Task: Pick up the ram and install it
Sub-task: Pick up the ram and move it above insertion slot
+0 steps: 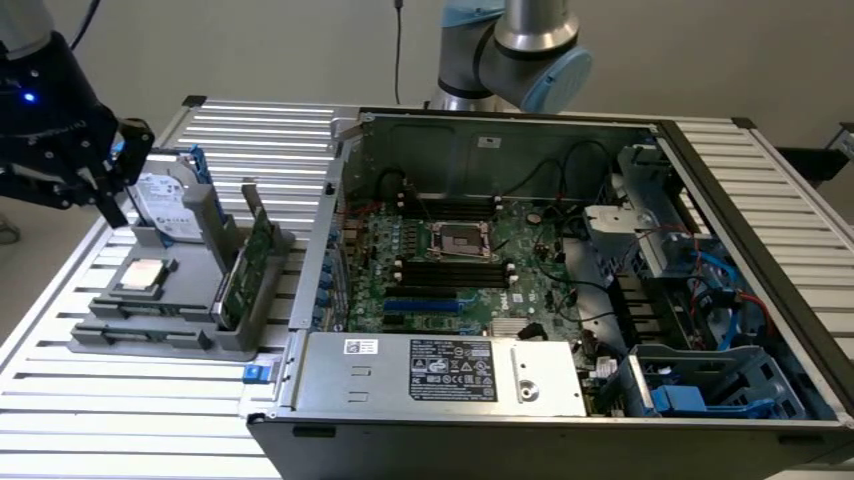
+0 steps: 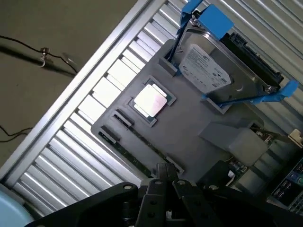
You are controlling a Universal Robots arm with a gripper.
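While the black end effector (image 2: 166, 172) hangs pinched shut and empty over the grey plastic holder (image 1: 160, 340), the ram (image 1: 248, 268), a thin green board, stands on edge in one holder slot. The desk (image 1: 120, 410) beneath is ribbed metal.

High exterior view overlooks table (image 1: 120, 400); close wrist view faces shared holder (image 1: 147, 338) (image 2: 189, 123) past the fingers (image 2: 162, 176).

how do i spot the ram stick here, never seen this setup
On the exterior view's left, beside the open computer case, sits a grey holder. The ram stands on edge along its front: a long thin green board, unlike the flat square processor and the blue-bracketed hard drive.
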